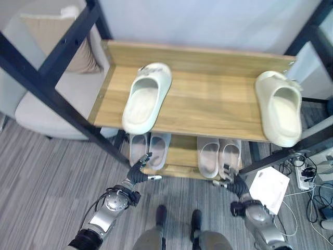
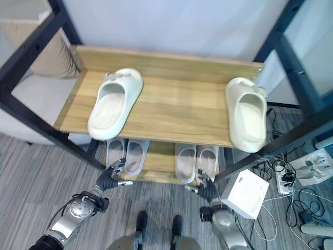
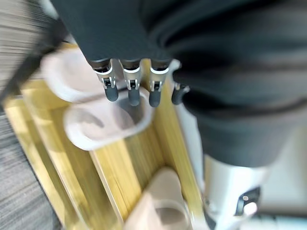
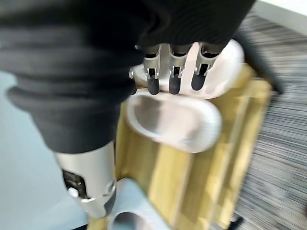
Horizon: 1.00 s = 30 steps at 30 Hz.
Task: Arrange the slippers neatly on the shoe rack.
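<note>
Two cream slippers lie far apart on the wooden top shelf [image 1: 208, 99] of the shoe rack: one at the left [image 1: 147, 96], angled, and one at the right edge [image 1: 279, 107], its heel past the shelf's front. On the lower shelf [image 1: 182, 156] stand two pairs of pale slippers, a left pair [image 1: 148, 148] and a right pair [image 1: 218, 156]. My left hand [image 1: 136, 174] is open, low in front of the left pair, its fingers [image 3: 129, 86] pointing at a pale slipper [image 3: 103, 124]. My right hand [image 1: 230, 182] is open before the right pair, its fingers [image 4: 172, 76] over a slipper [image 4: 177, 120].
Black frame posts [image 1: 52, 99] slant past the rack on both sides. A beige armchair with a cushion [image 1: 52, 31] stands at the left. A white box [image 1: 269, 188], a power strip [image 1: 304, 174] and cables lie on the floor at the right.
</note>
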Motion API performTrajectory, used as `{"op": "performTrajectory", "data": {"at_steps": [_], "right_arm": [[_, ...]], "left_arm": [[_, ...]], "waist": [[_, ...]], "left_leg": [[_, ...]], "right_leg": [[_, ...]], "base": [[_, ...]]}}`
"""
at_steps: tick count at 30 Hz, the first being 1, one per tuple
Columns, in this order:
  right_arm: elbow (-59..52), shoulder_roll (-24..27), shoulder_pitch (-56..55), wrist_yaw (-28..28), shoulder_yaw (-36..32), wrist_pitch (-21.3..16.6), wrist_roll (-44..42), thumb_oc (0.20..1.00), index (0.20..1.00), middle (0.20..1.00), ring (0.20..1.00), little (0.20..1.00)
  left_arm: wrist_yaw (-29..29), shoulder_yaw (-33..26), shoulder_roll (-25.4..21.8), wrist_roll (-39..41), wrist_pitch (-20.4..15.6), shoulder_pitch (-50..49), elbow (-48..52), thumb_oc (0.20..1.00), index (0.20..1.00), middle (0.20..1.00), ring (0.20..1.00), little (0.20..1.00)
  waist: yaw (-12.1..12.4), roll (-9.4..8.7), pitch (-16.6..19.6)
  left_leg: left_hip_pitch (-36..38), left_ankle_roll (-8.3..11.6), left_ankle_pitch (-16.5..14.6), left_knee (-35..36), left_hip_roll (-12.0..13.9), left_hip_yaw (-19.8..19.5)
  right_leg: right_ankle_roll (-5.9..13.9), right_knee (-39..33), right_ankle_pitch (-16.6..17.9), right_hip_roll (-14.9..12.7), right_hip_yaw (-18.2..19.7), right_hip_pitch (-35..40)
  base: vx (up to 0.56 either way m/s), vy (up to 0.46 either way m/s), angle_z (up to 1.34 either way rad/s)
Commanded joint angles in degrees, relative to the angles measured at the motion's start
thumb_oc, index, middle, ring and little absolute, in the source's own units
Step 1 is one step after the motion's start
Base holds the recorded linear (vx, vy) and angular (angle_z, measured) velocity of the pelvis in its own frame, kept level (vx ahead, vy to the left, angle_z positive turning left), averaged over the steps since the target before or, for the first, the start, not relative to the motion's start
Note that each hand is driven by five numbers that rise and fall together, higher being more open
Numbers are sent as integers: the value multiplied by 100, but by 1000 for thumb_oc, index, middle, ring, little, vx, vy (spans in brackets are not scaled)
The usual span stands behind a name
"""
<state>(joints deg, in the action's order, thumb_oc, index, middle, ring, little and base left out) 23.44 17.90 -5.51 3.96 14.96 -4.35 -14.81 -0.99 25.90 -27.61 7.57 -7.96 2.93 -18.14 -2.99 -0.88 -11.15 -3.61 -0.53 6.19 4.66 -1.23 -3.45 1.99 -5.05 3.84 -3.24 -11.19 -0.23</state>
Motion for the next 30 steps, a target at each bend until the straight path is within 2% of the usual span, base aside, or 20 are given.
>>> {"op": "performTrajectory", "data": {"at_steps": [1,4,8,11,14,15,16,18,20,21,22,23,24,25,26,28,29,30], "right_arm": [[535,-147,196,-220,-94,-64,-446,1000,1000,1000,1000,1000],[1121,-254,259,-279,-71,8,-502,1000,1000,1000,1000,1000],[1556,-397,251,-243,31,51,-329,1000,1000,1000,1000,1000],[1604,-504,195,-296,178,41,-215,1000,1000,1000,1000,1000],[1588,-568,185,-317,242,16,-193,1000,1000,1000,1000,1000],[1540,-607,178,-317,261,-11,-214,1000,1000,1000,1000,1000],[1541,-606,180,-317,262,-11,-215,1000,1000,1000,1000,1000],[1476,-629,153,-314,281,-61,-285,1000,1000,1000,1000,1000],[1471,-618,141,-308,310,-100,-320,1000,1000,1000,1000,1000],[1471,-619,142,-308,310,-100,-320,1000,1000,1000,1000,1000],[1497,-595,155,-311,343,-128,-337,1000,1000,1000,1000,1000],[1509,-587,151,-309,356,-155,-356,1000,1000,1000,1000,1000],[1512,-593,156,-309,354,-157,-357,1000,1000,1000,1000,1000],[1578,-601,154,-301,443,-227,-420,1000,1000,1000,1000,1000],[1580,-608,157,-300,442,-228,-422,1000,1000,1000,1000,1000],[1528,-566,129,-329,499,-269,-470,1000,1000,1000,1000,1000],[1526,-572,129,-329,498,-268,-472,1000,1000,1000,1000,1000],[1451,-496,70,-368,571,-325,-540,1000,1000,1000,1000,1000]], "left_arm": [[440,248,159,-12,-95,242,63,1000,1000,1000,1000,1000],[809,563,118,242,-107,387,448,1000,1000,1000,1000,1000],[1234,951,-248,801,-255,991,1898,1000,1000,1000,1000,1000],[1248,737,-237,1511,-380,1253,2609,1000,1000,1000,1000,1000],[770,207,-109,1598,-633,1619,3050,1000,1000,1000,1000,1000],[314,-211,-65,1340,-801,1858,3209,1000,1000,1000,1000,1000],[310,-214,-65,1337,-796,1855,3215,1000,1000,1000,1000,1000],[-318,-672,-149,725,-973,2128,3191,1000,1000,1000,1000,1000],[-835,-857,-241,145,-1004,2362,2906,1000,1000,1000,1000,1000],[-836,-856,-241,144,-1005,2364,2905,1000,1000,1000,1000,1000],[-1272,-1017,-581,-668,-917,2631,2658,1000,1000,1000,1000,1000],[-1473,-1051,-793,-1103,-845,2783,2553,1000,1000,1000,1000,1000],[-1486,-1040,-793,-1114,-847,2794,2542,1000,1000,1000,1000,1000],[-1989,-1132,-1647,-2621,-568,3110,2107,1000,1000,1000,1000,1000],[-2003,-1117,-1649,-2630,-572,3125,2092,1000,1000,1000,1000,1000],[-2209,-1094,-2041,-3235,-419,3212,1845,1000,1000,1000,1000,1000],[-2224,-1077,-2043,-3242,-424,3228,1826,1000,1000,1000,1000,1000],[-2400,-968,-2429,-3798,-236,3391,1507,1000,1000,1000,1000,1000]], "waist": [[-74,54,199],[-120,96,278],[-137,132,367],[-115,112,423],[-86,77,448],[-57,57,466],[-62,57,460],[-34,48,488],[-30,49,496],[-29,49,494],[-28,65,509],[-27,80,522],[-27,75,516],[-39,123,530],[-39,116,527],[-52,140,537],[-50,134,536],[-71,153,550]], "left_leg": [[463,-21,-1117,34,-45,263],[578,-28,-1173,34,-30,352],[692,-23,-1240,34,-16,426],[772,-9,-1270,34,-9,432],[818,4,-1274,34,-15,388],[832,13,-1279,34,-18,363],[836,13,-1279,34,-18,360],[850,27,-1283,34,-20,354],[879,34,-1286,34,-17,356],[881,34,-1286,34,-17,356],[906,48,-1287,34,-14,360],[910,58,-1286,34,-12,363],[912,59,-1286,34,-12,361],[930,87,-1288,34,-6,382],[931,88,-1288,34,-6,381],[931,96,-1295,34,1,404],[931,96,-1295,34,1,404],[931,101,-1305,34,9,431]], "right_leg": [[301,54,-903,-18,28,341],[306,5,-903,0,159,406],[321,5,-948,22,229,475],[314,5,-987,31,229,563],[297,5,-1018,33,199,639],[296,5,-1040,38,170,669],[296,5,-1041,38,167,673],[291,5,-1056,41,152,694],[290,5,-1060,45,148,722],[290,5,-1060,45,147,723],[292,5,-1062,46,140,749],[295,5,-1060,48,133,755],[294,5,-1061,48,131,758],[316,5,-1051,52,124,759],[316,5,-1052,52,123,760],[333,5,-1041,48,122,749],[332,5,-1042,48,122,749],[350,5,-1030,47,122,740]], "base": [[21,-43,-23],[16,-33,-22],[11,-27,-24],[20,-37,-11],[7,-48,1],[1,-43,3],[7,-40,3],[6,-26,11],[4,-21,11],[9,-17,9],[9,-15,7],[0,0,0],[0,0,0],[7,-3,4],[9,0,5],[0,0,0],[0,0,0],[8,6,5]]}}
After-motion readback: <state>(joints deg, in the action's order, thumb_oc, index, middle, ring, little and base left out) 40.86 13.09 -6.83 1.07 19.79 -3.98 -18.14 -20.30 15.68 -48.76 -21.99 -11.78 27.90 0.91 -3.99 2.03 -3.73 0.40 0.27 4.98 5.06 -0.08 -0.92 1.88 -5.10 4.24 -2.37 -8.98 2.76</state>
